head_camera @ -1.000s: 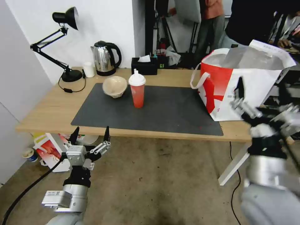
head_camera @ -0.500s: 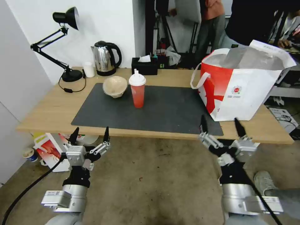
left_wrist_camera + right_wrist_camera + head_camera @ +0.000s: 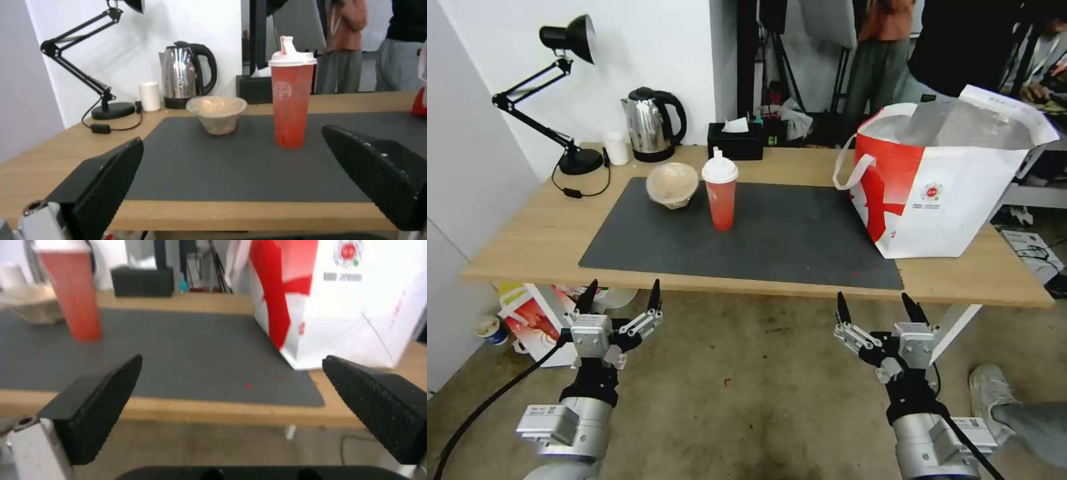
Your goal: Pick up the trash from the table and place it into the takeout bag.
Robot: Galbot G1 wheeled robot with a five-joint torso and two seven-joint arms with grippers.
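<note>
The takeout bag (image 3: 940, 193) bears a small round logo with print too small to read; it stands at the right end of the grey mat (image 3: 787, 233) on the table (image 3: 527, 233). On the mat's far-left part stand one red drink cup (image 3: 720, 193) and one beige paper bowl (image 3: 672, 184), apart. Open mat lies between cup and bag. Both the left gripper (image 3: 620, 297) and right gripper (image 3: 876, 310) hang before the table's near edge, fingers spread, empty.

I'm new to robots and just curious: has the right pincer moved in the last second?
Yes. The right pincer has dropped from in front of the takeout bag to below the table's front edge, and now hangs open.
</note>
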